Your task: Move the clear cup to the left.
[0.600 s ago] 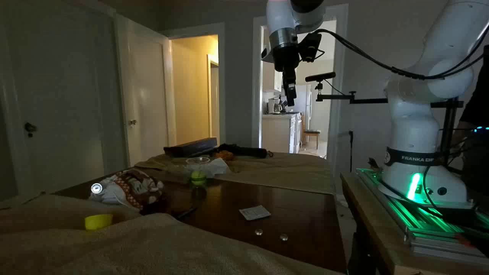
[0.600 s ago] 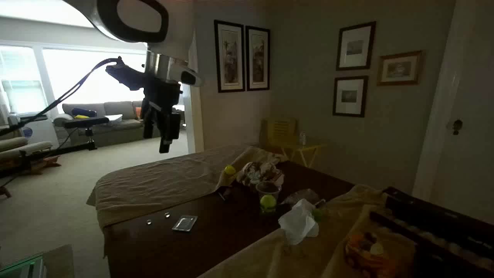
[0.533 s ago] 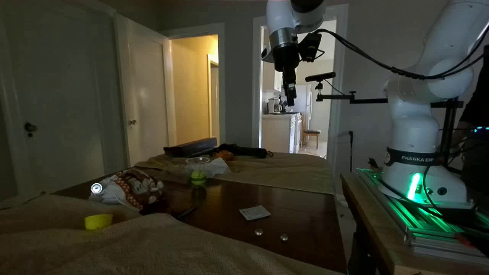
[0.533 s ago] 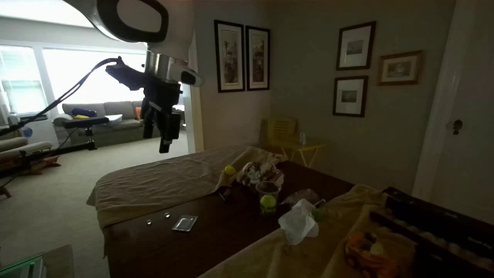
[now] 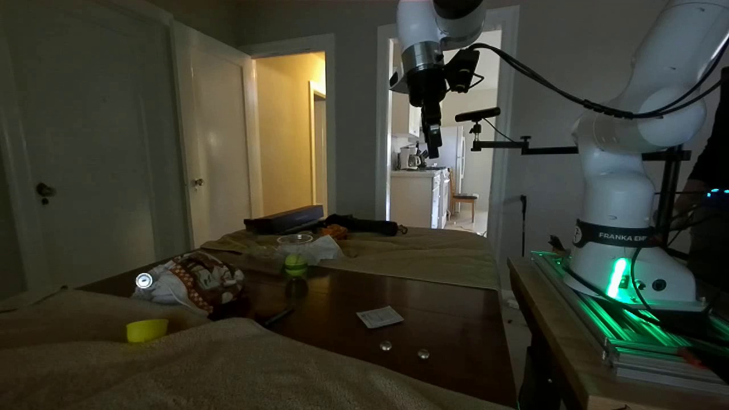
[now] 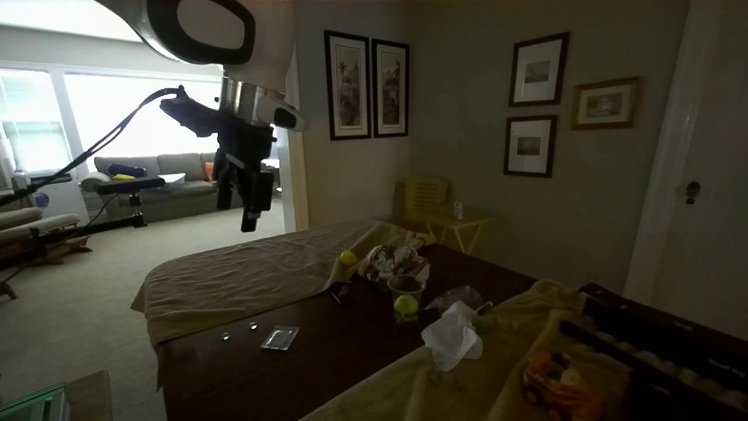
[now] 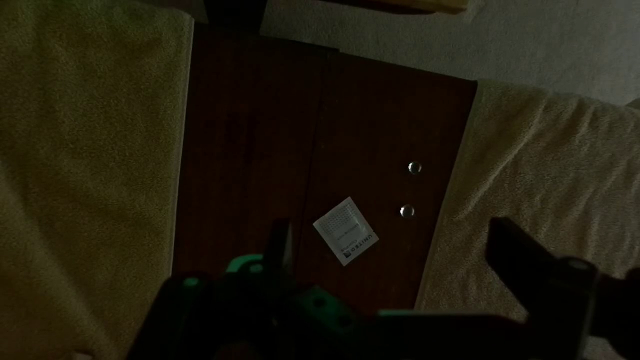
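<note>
The clear cup (image 6: 405, 286) stands upright on the dark table, with a yellow-green round patch showing in its lower part. In both exterior views it is among other items, and the cup (image 5: 295, 259) has a see-through bag and a white tissue beside it. High over the table hangs my gripper (image 6: 236, 216), well apart from the cup. In the wrist view the two fingers of the gripper (image 7: 390, 227) are spread wide with nothing held between them. That view does not include the cup.
A white packet (image 7: 346, 231) and two small glassy beads (image 5: 385, 345) lie on the table below the gripper. A patterned bag (image 5: 196, 282), a yellow ring-like object (image 5: 147, 330), a white tissue (image 6: 453, 336), an orange toy (image 6: 555, 380) and a black box (image 5: 285, 220) surround the cup. Towels (image 5: 256, 364) cover both table ends.
</note>
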